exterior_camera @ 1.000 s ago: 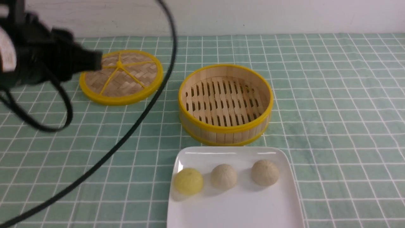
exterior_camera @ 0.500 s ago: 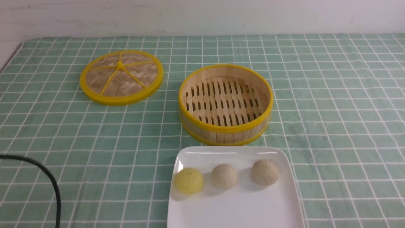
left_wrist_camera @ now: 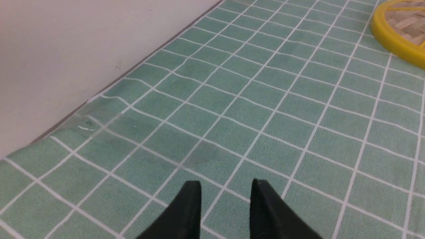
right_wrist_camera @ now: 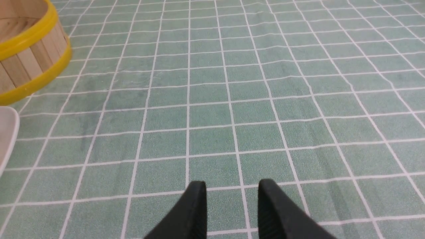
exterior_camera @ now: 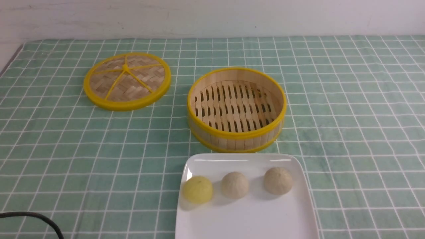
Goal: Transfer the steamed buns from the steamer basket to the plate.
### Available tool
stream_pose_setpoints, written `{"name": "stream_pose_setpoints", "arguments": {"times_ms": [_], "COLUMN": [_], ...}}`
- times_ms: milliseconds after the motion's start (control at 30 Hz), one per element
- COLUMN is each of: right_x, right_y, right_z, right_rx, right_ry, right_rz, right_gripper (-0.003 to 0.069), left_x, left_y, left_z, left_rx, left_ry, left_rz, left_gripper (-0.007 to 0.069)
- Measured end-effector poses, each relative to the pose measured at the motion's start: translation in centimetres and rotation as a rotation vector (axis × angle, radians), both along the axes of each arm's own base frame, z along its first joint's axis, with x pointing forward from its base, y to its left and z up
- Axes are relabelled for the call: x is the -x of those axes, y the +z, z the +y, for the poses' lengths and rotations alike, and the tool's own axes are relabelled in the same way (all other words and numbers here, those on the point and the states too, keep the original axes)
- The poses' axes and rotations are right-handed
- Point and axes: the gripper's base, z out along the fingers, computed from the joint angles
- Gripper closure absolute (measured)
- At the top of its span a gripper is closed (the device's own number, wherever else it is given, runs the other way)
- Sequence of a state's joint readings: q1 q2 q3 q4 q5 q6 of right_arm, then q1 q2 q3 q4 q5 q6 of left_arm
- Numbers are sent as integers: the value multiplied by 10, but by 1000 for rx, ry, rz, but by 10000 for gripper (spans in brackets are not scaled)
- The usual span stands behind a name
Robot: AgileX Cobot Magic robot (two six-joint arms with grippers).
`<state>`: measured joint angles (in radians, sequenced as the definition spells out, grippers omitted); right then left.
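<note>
A green tablecloth with a white grid (exterior_camera: 348,116) is covering the whole work surface, running back to a pale wall (exterior_camera: 212,15). On it, a large glossy white square plate with rounded corners (exterior_camera: 245,219) is sitting at the near edge, and just behind it a round bamboo-slat steamer basket with yellow rims (exterior_camera: 236,132) is standing upright, its slatted floor bare. Well to the left of the basket, a flat woven bamboo lid with yellow spokes and a yellow rim (exterior_camera: 127,80) is lying on the cloth.

Three small dome-shaped steamed buns are resting in a row across the plate, each apart from the next: a cream-beige bun (exterior_camera: 278,180) on the right, a second cream-beige bun (exterior_camera: 235,185) in the middle, and a pale yellow bun (exterior_camera: 198,189) at the left edge.

A black cable (exterior_camera: 36,218) is curving in at the near left corner.

The left gripper (left_wrist_camera: 225,187) is hanging over bare cloth near the lid, its black fingers spread apart with nothing between them. The right gripper (right_wrist_camera: 231,189) is hovering over bare cloth to the right of the basket, fingers likewise spread and empty.
</note>
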<state>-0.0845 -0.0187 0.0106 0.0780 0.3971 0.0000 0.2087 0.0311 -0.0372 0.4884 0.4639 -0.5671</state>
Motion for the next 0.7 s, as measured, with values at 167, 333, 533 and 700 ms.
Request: {"name": "stream_pose_setpoints", "arguments": {"times_ms": [167,333,533,700], "right_x": [0,0,0,0], "right_y": [0,0,0,0], "right_z": [0,0,0,0], "right_rx": [0,0,0,0], "right_ry": [0,0,0,0], "right_rz": [0,0,0,0], "right_gripper": [419,419,419,419], "left_x": [2,2,1,0], "left_y": [-8,-13,-13,-14], "left_z": [0,0,-1,-6], "left_rx": [2,9,28,30], "left_ry": [5,2,-3,-61], "left_rz": [-3,5,-5,5], "left_gripper": [384,384,384,384]}}
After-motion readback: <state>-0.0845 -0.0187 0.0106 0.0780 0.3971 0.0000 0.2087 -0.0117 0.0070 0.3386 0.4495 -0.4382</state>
